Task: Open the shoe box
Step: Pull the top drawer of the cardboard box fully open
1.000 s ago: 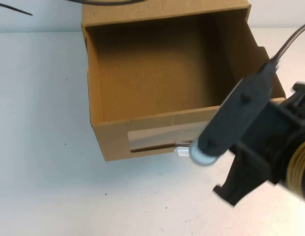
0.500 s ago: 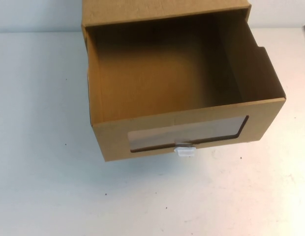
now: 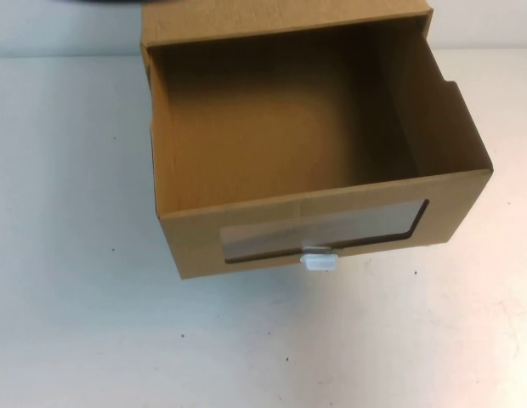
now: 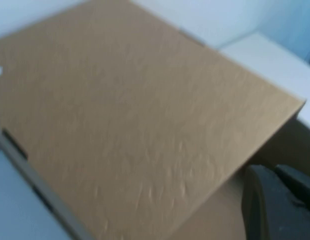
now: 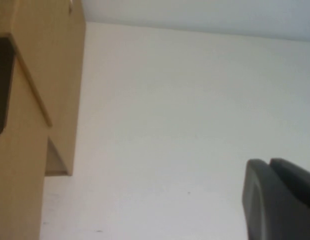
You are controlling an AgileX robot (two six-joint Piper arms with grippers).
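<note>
High view shows the brown shoe box [image 3: 195, 242] sitting at the middle of the far edge of the white counter [image 3: 76, 323]. The box is open. Its drawer part [image 3: 280, 136] is pulled out toward the near edge, and I can see right down to its bare brown floor. The front wall has a see-through window [image 3: 331, 228] with a little white tab [image 3: 319, 260] under it. The tab points at the near edge of the counter.

The left pincer [image 4: 271, 172] shows in the left wrist view. It hangs just above the flat brown top of the box, close to the edge of that top. Its two dark halves lie tight together and hold nothing.

The right pincer [image 5: 270, 165] shows in the right wrist view. It is clenched with nothing in it. It hangs over the bare white counter, and the box stands well apart from it, off to one side. Neither pincer touches the box.
</note>
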